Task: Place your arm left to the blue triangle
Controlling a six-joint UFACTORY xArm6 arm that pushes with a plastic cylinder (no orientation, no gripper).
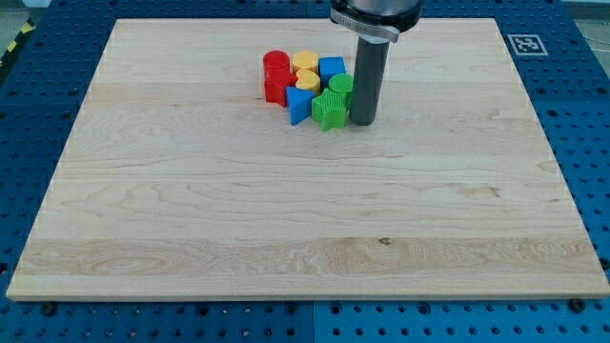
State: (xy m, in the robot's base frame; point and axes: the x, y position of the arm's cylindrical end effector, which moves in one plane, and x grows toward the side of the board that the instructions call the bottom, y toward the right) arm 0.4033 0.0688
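The blue triangle (298, 106) lies at the bottom left of a tight cluster of blocks near the top middle of the wooden board (191, 210). My tip (362, 122) stands at the right side of the cluster, right beside the green star-shaped block (331, 110) and to the right of the blue triangle. The cluster also holds two red blocks (276, 76), a yellow hexagonal block (305, 62), a yellow heart-shaped block (307, 81), a blue cube (332, 69) and a green round block (341, 86).
The board lies on a blue perforated table (581, 114). A black and white marker (526, 43) sits at the board's top right corner.
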